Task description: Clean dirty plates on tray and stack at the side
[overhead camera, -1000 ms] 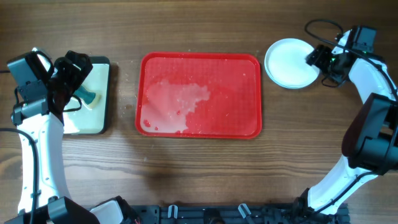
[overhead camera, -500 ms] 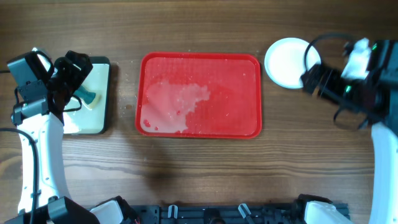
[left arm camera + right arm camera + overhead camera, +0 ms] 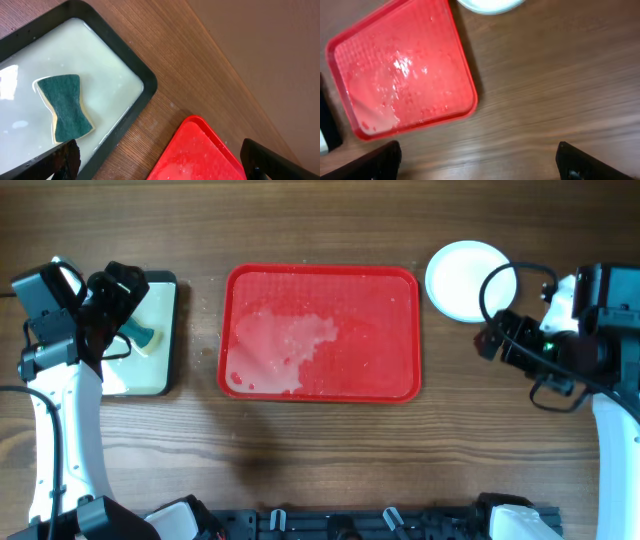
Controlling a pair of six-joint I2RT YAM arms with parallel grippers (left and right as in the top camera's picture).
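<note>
The fingers [image 3: 380, 161] of the right gripper [image 3: 479, 150] stood spread wide, one at each lower corner of the wrist view, and nothing lay between them but bare wooden table [image 3: 535, 100]. The plate [image 3: 490, 4] showed only as a pale arc at the top edge of that view, well apart from both fingers and touching neither. From overhead we saw it as a round white plate on the wood just past the far right corner of the red tray [image 3: 380, 300], off the tray and not touching it; we could not tell whether other plates lay under it. The right gripper hung over the table between the tray's right edge and its own arm, on the near side of the plate.

The left gripper [image 3: 160, 150] also had its fingers [image 3: 62, 161] set far apart and gripping nothing. Between them we saw the rim of the black-rimmed tray [image 3: 145, 82], a strip of wood and one rounded corner of the red tray. A green sponge [image 3: 65, 107] lay flat in the pale liquid of the black-rimmed tray, just beyond the left finger and clear of it. No plate showed in that view.

The red tray carried no plates, only a wet, whitish patch [image 3: 280, 345] over its left half.
</note>
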